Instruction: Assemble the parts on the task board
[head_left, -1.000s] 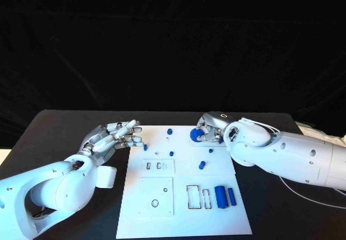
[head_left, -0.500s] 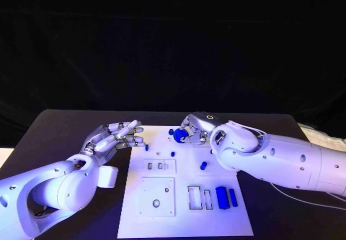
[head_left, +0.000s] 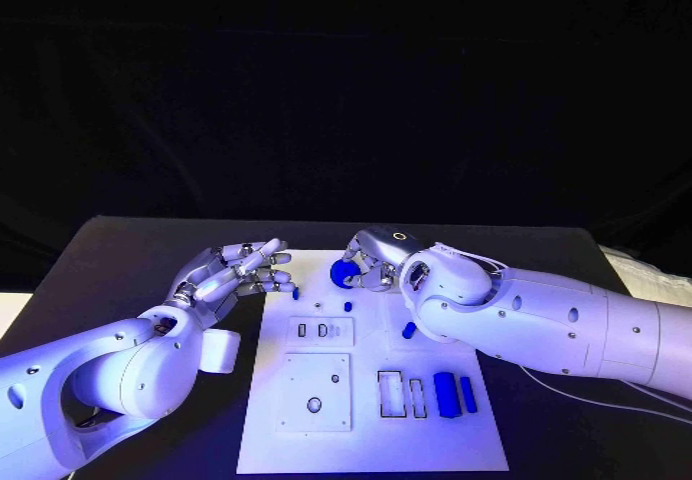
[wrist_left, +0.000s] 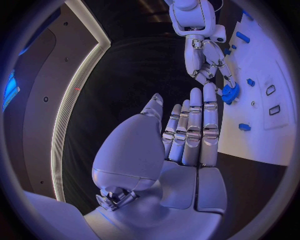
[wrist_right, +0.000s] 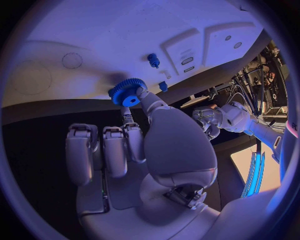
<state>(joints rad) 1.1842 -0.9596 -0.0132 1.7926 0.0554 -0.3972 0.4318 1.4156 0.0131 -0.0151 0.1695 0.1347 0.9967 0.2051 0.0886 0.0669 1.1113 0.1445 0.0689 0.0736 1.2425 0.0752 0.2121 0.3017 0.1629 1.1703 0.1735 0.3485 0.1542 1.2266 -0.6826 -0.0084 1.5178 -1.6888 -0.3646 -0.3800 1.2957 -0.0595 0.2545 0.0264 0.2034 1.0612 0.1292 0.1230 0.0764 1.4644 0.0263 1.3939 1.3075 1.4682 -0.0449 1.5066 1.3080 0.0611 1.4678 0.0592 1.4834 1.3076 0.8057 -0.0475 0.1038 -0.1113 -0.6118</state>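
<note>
board: we see the white task board (head_left: 368, 400) flat in the middle of the black table (head_left: 130, 260), long side running away from the robot.
board recesses: we count two small rectangular slots (head_left: 310, 329) on the left half, a raised square plate (head_left: 317, 392) with an oval hole below them, and an empty rectangular frame (head_left: 387, 394) near the front right.
parts lying: we count two long blue bars (head_left: 453, 393) side by side just right of that frame, and a third thinner outline piece between frame and bars; we cannot tell if it is a part or a slot.
parts standing: we see a small blue peg (head_left: 348, 307) near the board's middle, a blue piece (head_left: 408, 331) by the right arm, and one blue bit (head_left: 294, 294) at the left edge beside the left fingers.
gear: one blue toothed gear (head_left: 343, 273), over the far end of the board, above the white surface in the right wrist view (wrist_right: 128, 92).
right hand: we see the right hand (head_left: 378, 262) pinching the gear between thumb and a fingertip, the other fingers folded beside it.
left hand: we see the left hand (head_left: 231, 278) at the board's left edge, fingers straight and close together, thumb apart, nothing in it; the gear is off to its right, near its fingertips (wrist_left: 211, 95) but apart.
</note>
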